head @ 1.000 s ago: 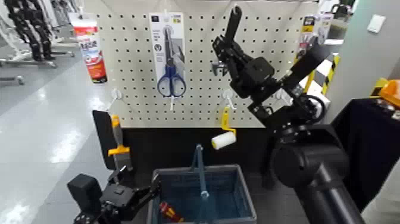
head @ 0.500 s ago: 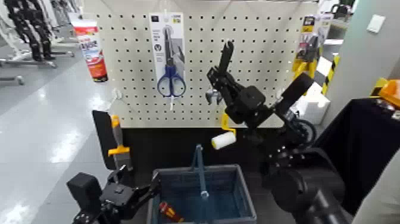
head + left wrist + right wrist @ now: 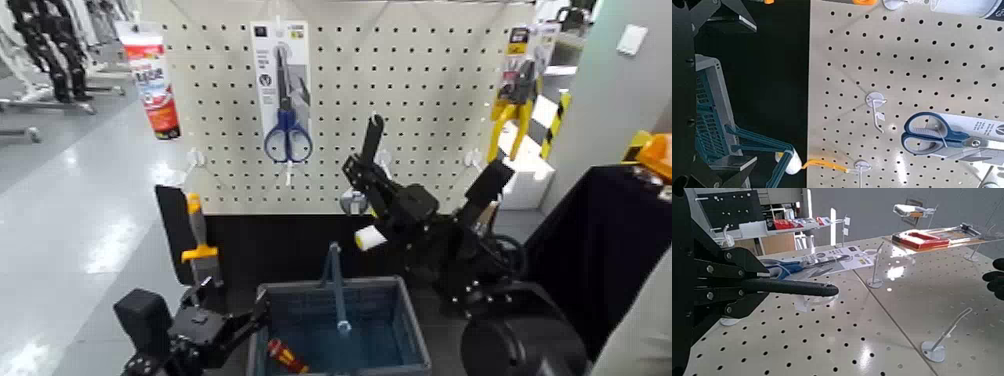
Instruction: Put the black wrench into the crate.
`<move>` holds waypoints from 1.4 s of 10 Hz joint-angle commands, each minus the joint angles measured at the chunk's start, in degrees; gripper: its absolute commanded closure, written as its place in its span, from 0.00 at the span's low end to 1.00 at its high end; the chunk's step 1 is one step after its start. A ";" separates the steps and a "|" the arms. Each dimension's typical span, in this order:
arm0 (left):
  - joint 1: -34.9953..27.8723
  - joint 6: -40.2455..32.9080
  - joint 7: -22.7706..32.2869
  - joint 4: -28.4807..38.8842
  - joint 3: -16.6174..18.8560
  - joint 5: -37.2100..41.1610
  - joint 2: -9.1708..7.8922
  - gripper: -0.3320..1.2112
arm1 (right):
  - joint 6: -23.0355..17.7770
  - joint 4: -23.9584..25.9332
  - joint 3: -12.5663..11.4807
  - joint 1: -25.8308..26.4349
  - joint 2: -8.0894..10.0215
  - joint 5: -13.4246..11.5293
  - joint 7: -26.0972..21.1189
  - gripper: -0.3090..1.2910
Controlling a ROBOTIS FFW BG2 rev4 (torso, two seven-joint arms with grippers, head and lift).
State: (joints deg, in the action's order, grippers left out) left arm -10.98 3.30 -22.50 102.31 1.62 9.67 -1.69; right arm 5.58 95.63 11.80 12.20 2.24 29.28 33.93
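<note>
My right gripper (image 3: 363, 178) is shut on the black wrench (image 3: 372, 134) and holds it nearly upright in front of the pegboard, above the far right part of the crate (image 3: 414, 330). In the right wrist view the wrench handle (image 3: 801, 287) sticks out from between the dark fingers (image 3: 727, 266). The blue-grey crate stands on the floor with its bail handle (image 3: 335, 285) raised; it also shows in the left wrist view (image 3: 709, 117). My left gripper (image 3: 228, 328) is open and empty, low beside the crate's left rim.
On the pegboard (image 3: 440, 60) hang blue-handled scissors on a card (image 3: 283, 92), a red-and-white tube (image 3: 152, 75), an orange-handled scraper (image 3: 200, 250), a yellow-handled paint roller (image 3: 371, 236) and yellow pliers (image 3: 518, 95). A red-handled tool (image 3: 285, 355) lies in the crate. A black table (image 3: 630, 230) stands right.
My right arm has come down and away from the pegboard with the wrench, from high on the board to in front of its lower part. The left arm has not moved.
</note>
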 commanded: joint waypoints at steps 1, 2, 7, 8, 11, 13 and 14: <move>0.00 0.04 0.00 -0.01 0.05 0.00 -0.07 0.30 | 2.24 0.35 -0.03 -2.44 0.66 0.60 0.00 0.97; 0.08 0.04 0.00 -0.01 0.14 0.00 -0.16 0.30 | 3.39 0.61 -0.55 -3.85 1.01 0.78 0.17 0.97; 0.00 0.21 0.00 0.08 0.23 0.00 -0.16 0.30 | 9.36 3.16 -3.02 -8.42 1.80 -1.07 0.00 0.97; 0.00 0.21 0.00 0.08 0.14 0.00 -0.16 0.30 | 10.59 3.60 -3.37 -9.47 1.98 -1.24 0.00 0.97; -0.09 0.30 0.00 0.08 0.23 0.00 -0.16 0.30 | 13.23 4.04 -4.42 -11.58 2.51 -2.12 0.09 0.97; 0.00 0.48 0.00 0.08 0.05 0.00 -0.16 0.30 | 14.81 3.86 -5.04 -11.93 2.95 -4.06 0.79 0.97; 0.00 0.48 0.00 0.08 0.14 0.00 -0.07 0.30 | 15.69 3.42 -5.65 -12.02 3.03 -5.02 1.32 0.97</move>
State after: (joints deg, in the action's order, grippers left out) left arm -11.03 3.76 -22.50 102.39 1.69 9.67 -1.84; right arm 20.78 99.28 6.50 0.22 5.22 24.89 35.20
